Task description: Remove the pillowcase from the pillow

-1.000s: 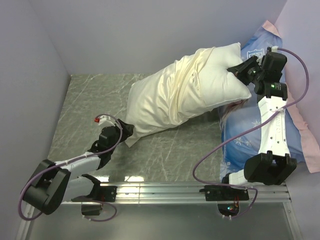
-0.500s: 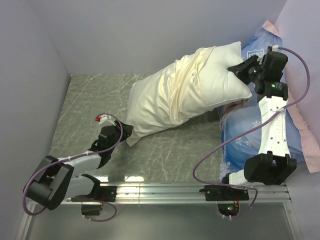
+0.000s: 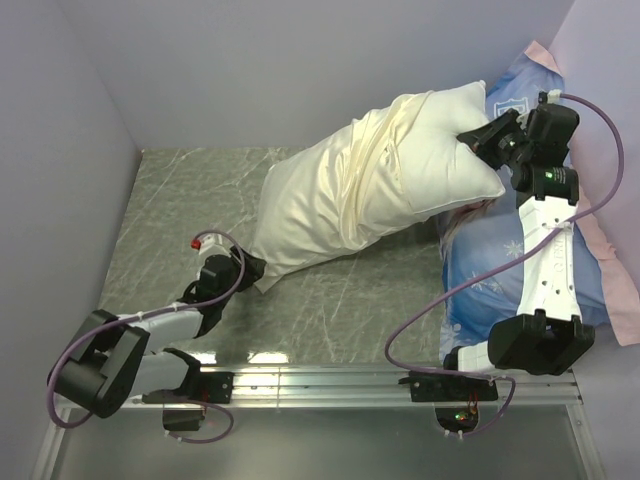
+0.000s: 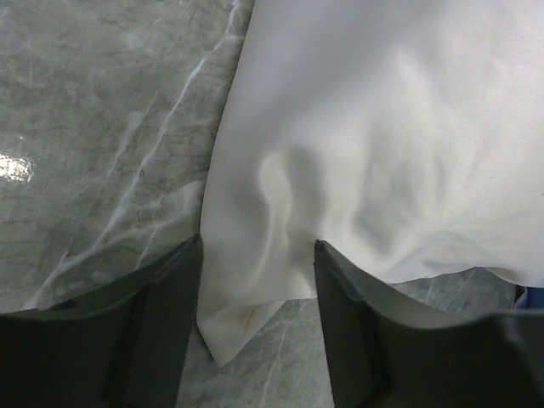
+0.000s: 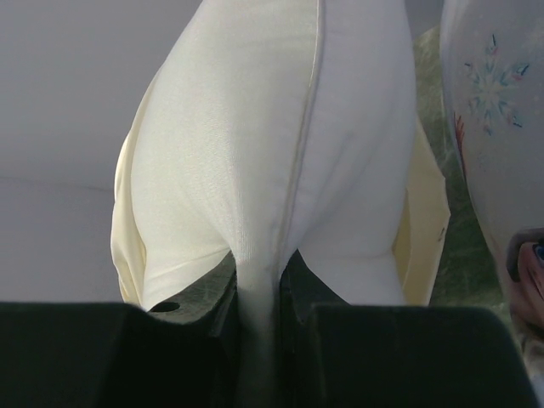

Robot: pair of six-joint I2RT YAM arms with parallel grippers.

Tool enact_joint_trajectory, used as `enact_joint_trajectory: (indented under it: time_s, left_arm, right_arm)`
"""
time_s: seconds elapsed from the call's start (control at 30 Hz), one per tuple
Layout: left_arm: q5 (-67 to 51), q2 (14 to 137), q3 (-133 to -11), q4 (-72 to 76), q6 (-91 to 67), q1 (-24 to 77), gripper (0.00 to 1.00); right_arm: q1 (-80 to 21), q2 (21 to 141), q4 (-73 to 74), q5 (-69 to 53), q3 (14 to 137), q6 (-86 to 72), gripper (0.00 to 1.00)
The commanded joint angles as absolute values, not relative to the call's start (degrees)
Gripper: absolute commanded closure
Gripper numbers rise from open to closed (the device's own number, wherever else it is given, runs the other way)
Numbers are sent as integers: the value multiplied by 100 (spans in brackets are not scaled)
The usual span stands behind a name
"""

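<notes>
The cream pillowcase (image 3: pixel 320 200) covers the lower-left part of the white pillow (image 3: pixel 450 130), whose bare end sticks out at the upper right. My right gripper (image 3: pixel 470 137) is shut on that bare end and holds it raised. In the right wrist view the gripper (image 5: pixel 259 285) pinches the pillow's (image 5: pixel 340 127) seamed edge, with the pillowcase (image 5: pixel 127 195) showing behind. My left gripper (image 3: pixel 252 270) is at the case's lower-left corner. In the left wrist view the gripper (image 4: pixel 257 251) is open, with the pillowcase corner (image 4: pixel 246 306) lying between the fingers on the table.
A blue cartoon-print pillow (image 3: pixel 500 250) with a pink edge lies under the right arm at the right; it also shows in the right wrist view (image 5: pixel 493 102). The grey marbled table (image 3: pixel 180 200) is walled at the left, back and right.
The left wrist has shifted slightly nearer around the case's corner. The right gripper has stayed in place with the pillow's end.
</notes>
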State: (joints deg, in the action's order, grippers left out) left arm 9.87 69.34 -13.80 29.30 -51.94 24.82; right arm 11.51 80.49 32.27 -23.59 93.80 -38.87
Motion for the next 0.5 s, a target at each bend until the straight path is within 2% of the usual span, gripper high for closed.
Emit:
enact_joint_trajectory:
  time_s: [0.0,0.07,0.23,0.3,0.37,0.47]
  left_arm:
    - [897,7188,-1450,3278,-5229,2461,42]
    - [792,7540,-1520,3488,-5247,2452,50]
    - [738,7971,-1713,3919,-5247,2426,59]
    - [773,7954,-1766,3938,-5247,2408,77]
    - [896,7823,-1950,3631,-5256,2329,99]
    - [1404,7682,-2485,2544,-5378,2075,99]
  right_arm:
    - [1169,7647,2505,-2320,9571,-3929,100]
    - [1169,7638,2531,-2320,9615,-3920,100]
    - [1169,7594,2558,-2390,9668,-3955,100]
    - [1169,7576,2566,-2487,9712,-3999,100]
    - [1178,7524,2575,-2540,9817,-4025,100]
    - [1169,7488,2742,-2575,10133,-4052,100]
